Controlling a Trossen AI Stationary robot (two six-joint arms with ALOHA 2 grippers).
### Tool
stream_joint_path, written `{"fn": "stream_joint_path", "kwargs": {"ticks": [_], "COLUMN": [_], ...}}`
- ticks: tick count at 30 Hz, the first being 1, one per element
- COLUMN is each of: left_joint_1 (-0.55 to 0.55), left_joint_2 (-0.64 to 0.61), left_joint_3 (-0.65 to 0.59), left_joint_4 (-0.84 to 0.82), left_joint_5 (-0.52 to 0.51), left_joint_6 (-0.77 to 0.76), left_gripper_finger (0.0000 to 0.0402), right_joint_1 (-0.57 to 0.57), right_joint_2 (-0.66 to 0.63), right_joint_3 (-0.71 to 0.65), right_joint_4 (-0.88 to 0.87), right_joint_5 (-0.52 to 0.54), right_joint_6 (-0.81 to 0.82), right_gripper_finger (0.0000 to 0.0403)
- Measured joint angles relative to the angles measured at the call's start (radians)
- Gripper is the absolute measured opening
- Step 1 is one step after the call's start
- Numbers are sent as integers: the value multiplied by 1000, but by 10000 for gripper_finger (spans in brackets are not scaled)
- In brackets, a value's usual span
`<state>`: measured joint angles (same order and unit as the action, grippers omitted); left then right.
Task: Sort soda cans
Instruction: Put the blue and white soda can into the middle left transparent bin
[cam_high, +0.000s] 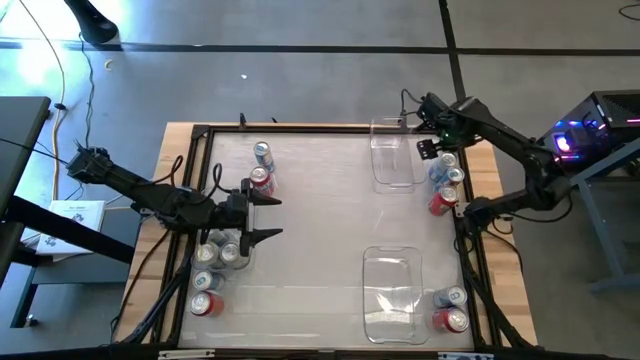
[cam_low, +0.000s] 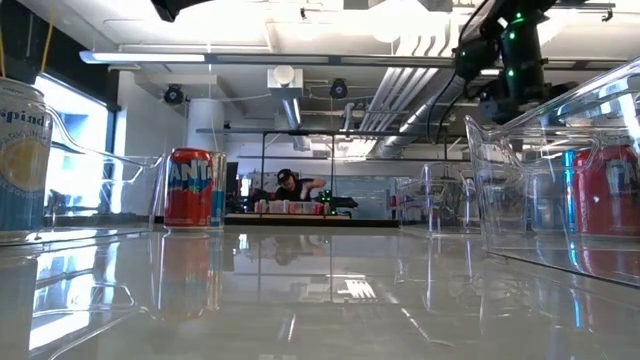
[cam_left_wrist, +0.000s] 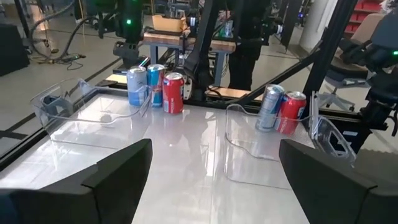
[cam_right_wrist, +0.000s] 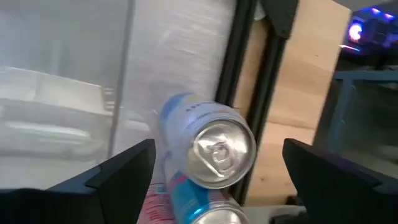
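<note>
Soda cans (cam_high: 218, 262) clustered along the table's (cam_high: 310, 215) left edge, toward the near-left corner: several silver-blue ones bunched together, a red one (cam_high: 207, 304) lying nearest the corner. Two more standing farther back on the left side, a blue-banded can (cam_high: 264, 154) with a red can (cam_high: 260, 180) touching it.

Left gripper (cam_high: 268, 217) high over the left half, fingers (cam_left_wrist: 118, 174) spread wide, gripping nothing, touching nothing; seen from above, red can just beside one fingertip, cluster just behind the wrist.

Two clear plastic bins mid-table: far bin (cam_high: 392, 154) near the far edge, near bin (cam_high: 391, 292) near the near edge. Walls faint from above.

Right gripper (cam_high: 432, 148) hanging over the far-right corner, fingers (cam_right_wrist: 124, 171) parted wide, holding nothing. Directly below in the right wrist view, a blue-and-white can (cam_right_wrist: 208, 146) with silver top, apart from both fingers; second can beneath cut off by the frame. From above, this group (cam_high: 445, 185) along the right edge: blue cans partly hidden under the gripper, one red. Another pair (cam_high: 450, 310) at the near-right corner, one blue, one red.

Low view: orange-red can (cam_low: 194, 187) sharp; a pale can at the picture's edge cut off; labels behind bin walls hard to read. Person (cam_low: 292, 186) far off in the room.
</note>
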<state>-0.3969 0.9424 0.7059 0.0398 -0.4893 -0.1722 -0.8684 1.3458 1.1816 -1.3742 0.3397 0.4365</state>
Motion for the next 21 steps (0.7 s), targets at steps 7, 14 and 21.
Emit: {"fn": "stream_joint_path", "kwargs": {"ticks": [7, 14, 21], "left_joint_1": [0, 0, 0], "left_joint_2": [0, 0, 0], "left_joint_3": [0, 0, 0], "left_joint_4": [-21, -21, -21], "left_joint_5": [0, 0, 0], "left_joint_6": [0, 0, -6], "left_gripper_finger": [346, 346, 346], "right_joint_1": [10, 11, 11], "right_joint_2": [50, 73, 73], "right_joint_3": [-26, -32, -91], "right_joint_4": [-23, -45, 8], "right_joint_5": [29, 23, 25], "right_joint_6": [-9, -51, -105], "right_gripper_finger": [348, 348, 348]}}
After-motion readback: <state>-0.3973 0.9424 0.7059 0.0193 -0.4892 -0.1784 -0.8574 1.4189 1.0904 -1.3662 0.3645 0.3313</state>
